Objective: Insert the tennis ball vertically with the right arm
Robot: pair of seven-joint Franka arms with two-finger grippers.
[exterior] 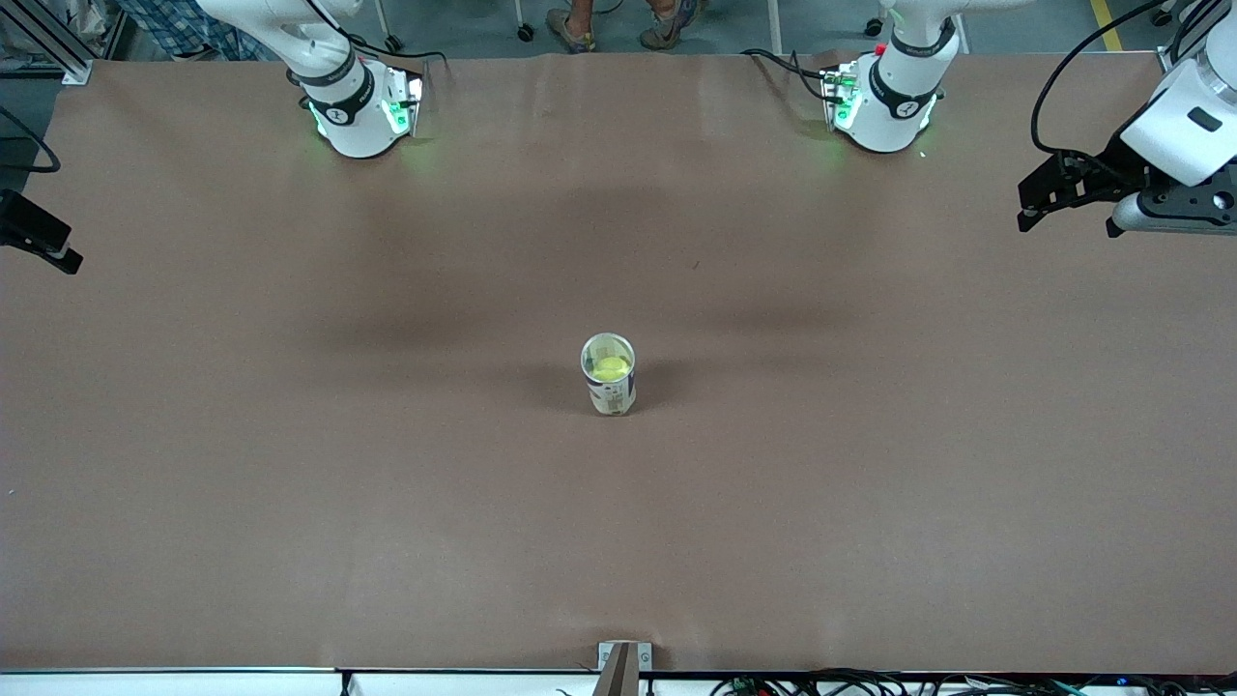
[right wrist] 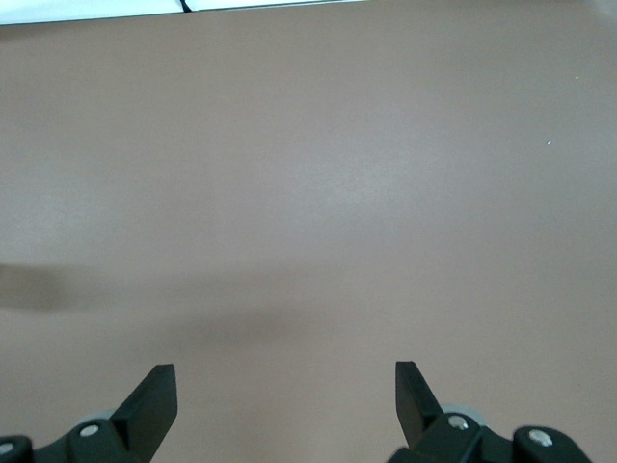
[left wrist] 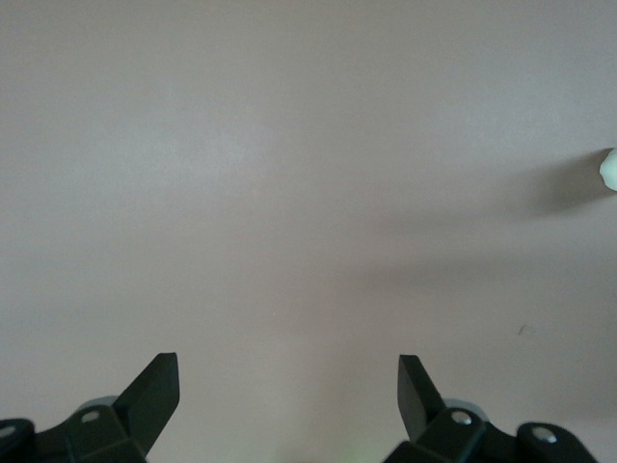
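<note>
A clear open-topped can with a whitish label stands upright at the middle of the brown table. A yellow-green tennis ball sits inside it, seen through the mouth. My right gripper hangs over the table's edge at the right arm's end, far from the can; in the right wrist view it is open and empty above bare table. My left gripper is over the left arm's end of the table; in the left wrist view it is open and empty.
Both arm bases stand along the table's edge farthest from the front camera. A small bracket sits at the near edge. A whitish thing I cannot identify shows at the left wrist view's edge.
</note>
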